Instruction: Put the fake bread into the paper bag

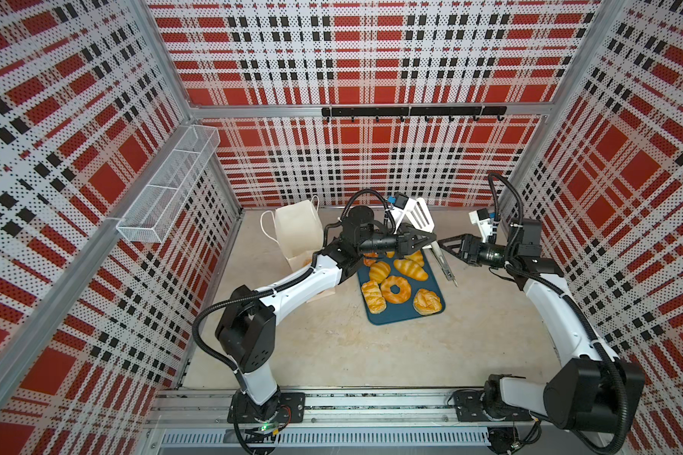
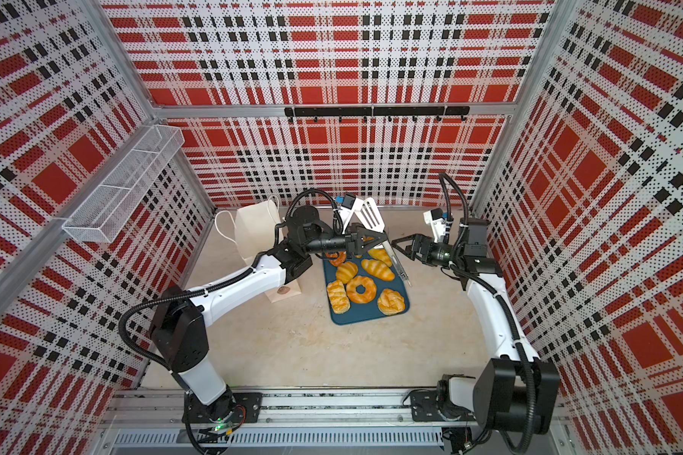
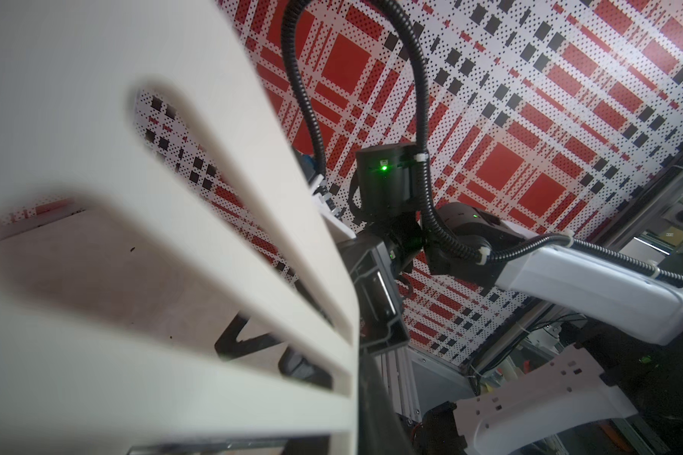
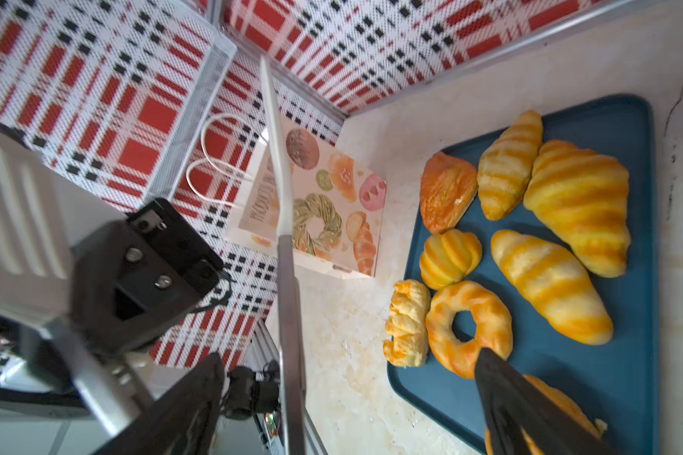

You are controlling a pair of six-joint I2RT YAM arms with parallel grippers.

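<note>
Tongs (image 1: 420, 218), slotted white, clamped in left gripper (image 1: 430, 240); right gripper (image 1: 448, 248) wide open; glossy fake bread (image 1: 411, 269) on blue tray (image 1: 401, 316).

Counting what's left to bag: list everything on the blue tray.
On the blue tray: ring doughnut, orange-brown triangular piece, three croissants, two buns. An eighth pastry is mostly hidden by a finger of the right pincer.

fake bread (image 1: 411, 269): were glossy golden-yellow with orange stripes
darkest piece (image 4: 446, 191), at the tray's 11 o'clock: was orange-brown
tray (image 1: 401, 315): was plain dark blue
paper bag (image 4: 332, 205): was cream-white, printed with orange, brown, green, pink pastries
walls (image 1: 355, 59): were red, black and white plaid, dotted
table (image 1: 332, 346): was beige, mottled yellowish
tongs (image 1: 420, 220): had white heads, grey shafts
</note>
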